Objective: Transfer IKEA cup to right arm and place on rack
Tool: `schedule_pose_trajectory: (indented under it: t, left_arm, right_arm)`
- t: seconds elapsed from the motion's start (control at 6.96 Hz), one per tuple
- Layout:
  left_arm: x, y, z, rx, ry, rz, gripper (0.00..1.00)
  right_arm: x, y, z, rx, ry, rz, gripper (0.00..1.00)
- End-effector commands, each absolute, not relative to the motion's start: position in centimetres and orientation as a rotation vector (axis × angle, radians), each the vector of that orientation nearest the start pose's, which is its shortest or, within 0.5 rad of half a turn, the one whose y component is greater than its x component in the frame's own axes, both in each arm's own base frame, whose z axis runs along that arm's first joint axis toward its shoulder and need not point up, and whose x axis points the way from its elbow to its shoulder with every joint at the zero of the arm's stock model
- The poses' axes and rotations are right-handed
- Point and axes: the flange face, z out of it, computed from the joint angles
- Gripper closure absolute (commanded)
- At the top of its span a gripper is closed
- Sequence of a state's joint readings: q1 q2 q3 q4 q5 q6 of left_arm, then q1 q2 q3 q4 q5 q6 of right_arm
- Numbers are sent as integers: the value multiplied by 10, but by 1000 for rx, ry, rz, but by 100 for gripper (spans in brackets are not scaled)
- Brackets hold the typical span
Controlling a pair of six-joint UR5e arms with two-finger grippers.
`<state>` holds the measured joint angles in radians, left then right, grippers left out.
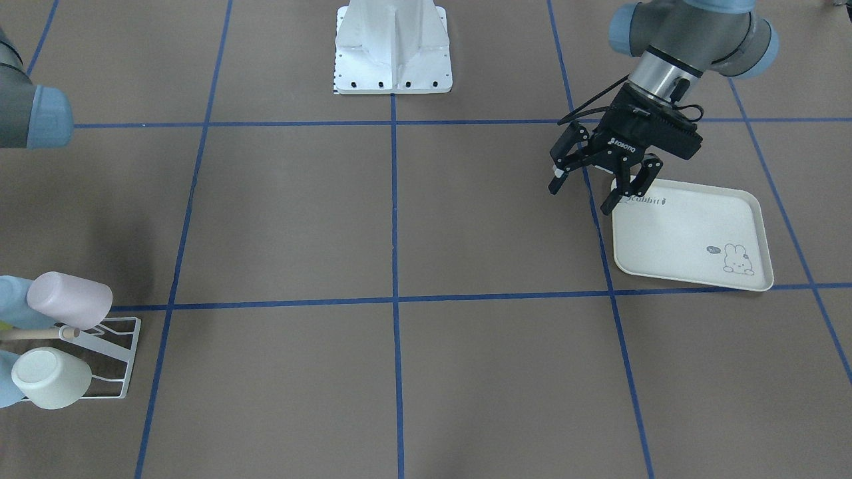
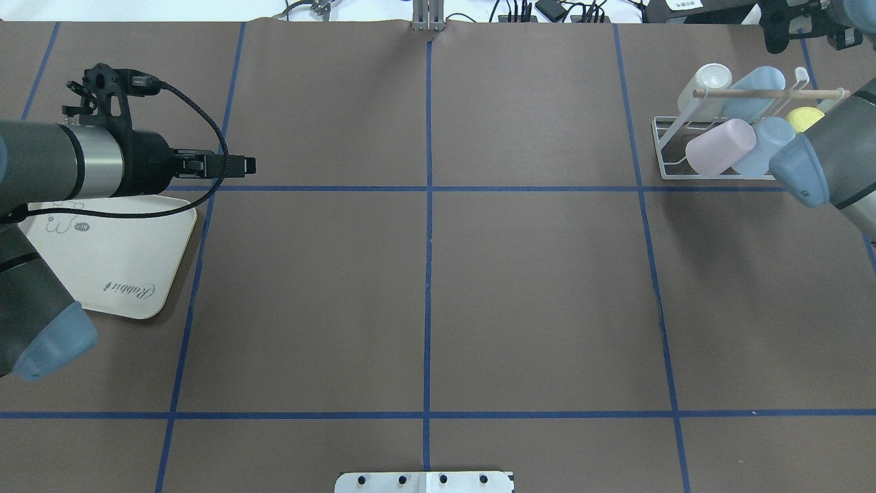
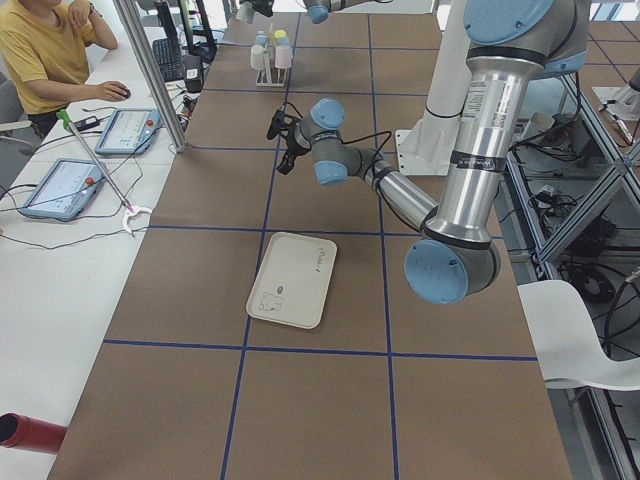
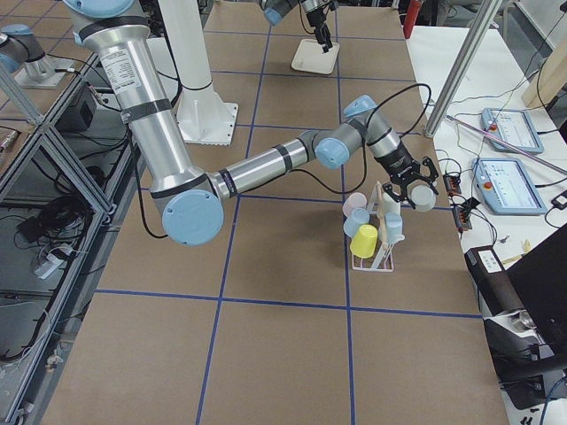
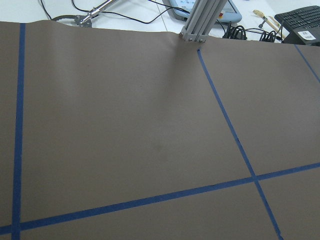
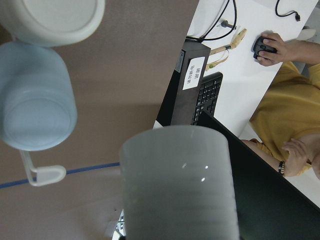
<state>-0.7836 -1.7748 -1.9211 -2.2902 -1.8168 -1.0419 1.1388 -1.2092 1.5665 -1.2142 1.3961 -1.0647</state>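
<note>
A pale grey IKEA cup (image 6: 180, 185) fills the lower middle of the right wrist view, and my right gripper (image 4: 410, 183) is shut on it. Its fingers are hidden in that view. The cup (image 4: 424, 197) hangs in the air just beyond the white wire rack (image 4: 376, 258), on the side toward the operators' desk. The rack (image 2: 667, 147) carries a pink cup (image 2: 718, 146), blue cups (image 2: 756, 96), a cream cup (image 1: 50, 378) and a yellow one (image 4: 364, 241). My left gripper (image 1: 582, 196) is open and empty, in the air beside the rabbit-print tray (image 1: 692, 226).
The cream tray (image 2: 102, 253) lies flat on the robot's left. A rack prong (image 6: 42, 172) sticks out beside a blue cup (image 6: 35, 100). A person (image 3: 45, 55) sits at the desk past the table edge, hand on a mouse (image 6: 265, 46). A keyboard (image 6: 209, 95) lies there.
</note>
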Motion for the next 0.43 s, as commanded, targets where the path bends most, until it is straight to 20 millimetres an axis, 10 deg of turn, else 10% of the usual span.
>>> schedule_pose_trajectory:
  t: [0.0,0.29]
  left_arm:
    - [307,-459,305,603,1132,-63,0]
    - [307,-459,305,603,1132,-63,0]
  right_arm:
    - [-138,-664,473,677,384,-1397,100]
    - [-120,-665,476,654,426,-1468,100]
